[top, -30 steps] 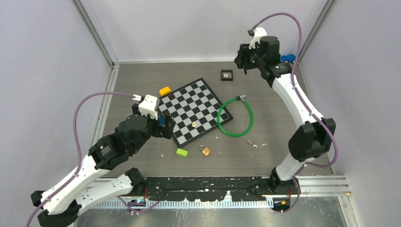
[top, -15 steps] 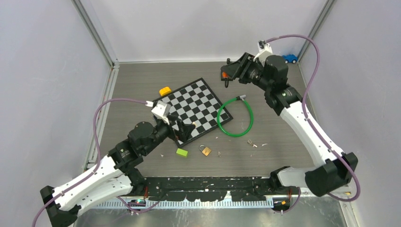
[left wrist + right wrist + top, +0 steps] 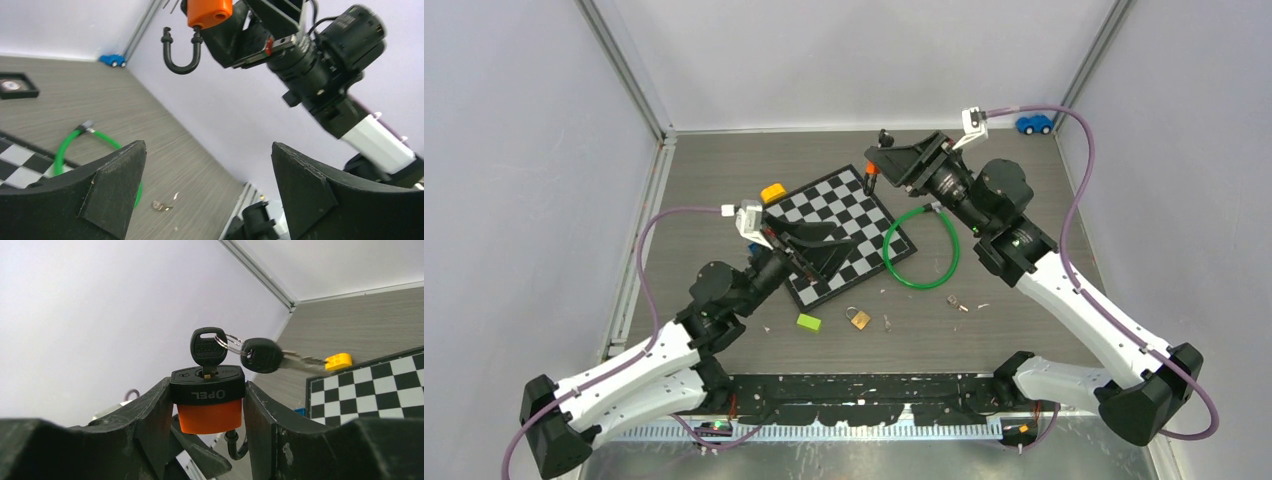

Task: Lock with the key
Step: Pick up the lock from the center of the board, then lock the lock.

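My right gripper is shut on an orange padlock with a black top and holds it in the air above the checkerboard's far corner. A black key sits in the lock, and a second key dangles from its ring. The padlock also shows in the left wrist view, where its black shackle hangs down with one end free. My left gripper is open and empty above the checkerboard, pointing toward the padlock, with its jaws wide apart.
A checkerboard lies mid-table with a green cable loop at its right. A small brass padlock, a green block and small keys lie near the front. A yellow block and a blue toy car lie farther back.
My right arm has risen and swung left from the back corner, carrying the padlock over the board's far corner. My left gripper has risen and moved right over the board, open.
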Controlling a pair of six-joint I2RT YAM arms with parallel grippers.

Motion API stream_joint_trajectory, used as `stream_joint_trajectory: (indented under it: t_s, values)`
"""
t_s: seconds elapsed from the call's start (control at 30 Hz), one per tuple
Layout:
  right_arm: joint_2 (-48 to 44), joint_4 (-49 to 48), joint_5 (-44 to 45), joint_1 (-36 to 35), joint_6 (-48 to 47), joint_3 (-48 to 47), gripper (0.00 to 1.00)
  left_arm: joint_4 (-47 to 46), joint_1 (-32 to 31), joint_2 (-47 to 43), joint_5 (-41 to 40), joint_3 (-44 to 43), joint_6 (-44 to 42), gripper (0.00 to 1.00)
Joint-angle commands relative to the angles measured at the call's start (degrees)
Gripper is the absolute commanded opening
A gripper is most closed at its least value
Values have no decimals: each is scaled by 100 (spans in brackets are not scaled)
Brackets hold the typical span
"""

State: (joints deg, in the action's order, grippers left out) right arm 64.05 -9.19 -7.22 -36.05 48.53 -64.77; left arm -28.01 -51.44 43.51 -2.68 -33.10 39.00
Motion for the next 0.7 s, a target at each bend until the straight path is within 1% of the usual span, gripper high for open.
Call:
stream_joint_trajectory:
  t_s: [0.0,0.13,0.27,0.33,0.67]
  values:
    - [-252,-1058,206,-34,573,-63,0,-1407,20,108,231,57,723,98]
    - [-261,-1301,69,-102,918,-34,0,-1624,20,140,165,88,784,97]
    - [-356,-1222,63,-217,998,36,1,-1839,20,216,31,115,885,90]
    - [-448,-1254,132,-283,1030,142,0,-1932,19,277,7,116,957,88]
    - [-698,-1396,-54,-409,1281,319,0,-2452,20,778,153,17,1401,85]
